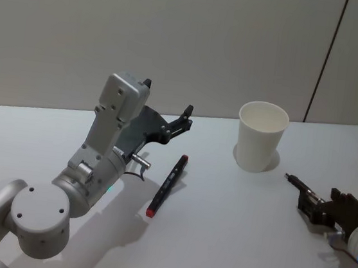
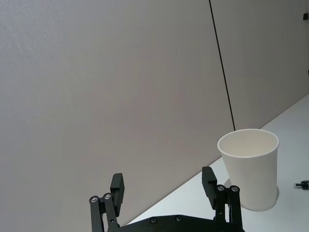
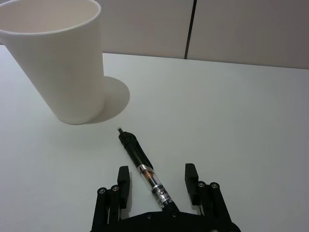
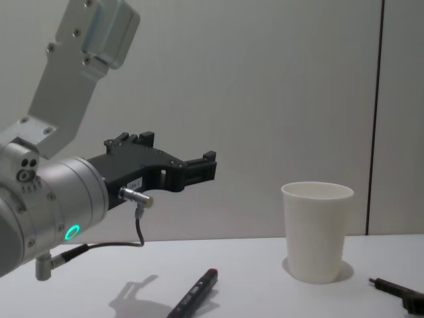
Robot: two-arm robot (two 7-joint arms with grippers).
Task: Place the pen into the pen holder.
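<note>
right gripper is wide open around a dark pen lying just short of the empty pen holder, left gripper hangs open and idle, so a crooked pinch could roll the pen away, or a low carry could tip that light holder.

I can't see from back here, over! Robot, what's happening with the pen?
Left pincer open, raised, empty. Right pincer open, low, astride a clear-barrelled pen, not gripping. Red-tipped pen flat on table; paper cup upright. Nothing blocks the cup.
</note>
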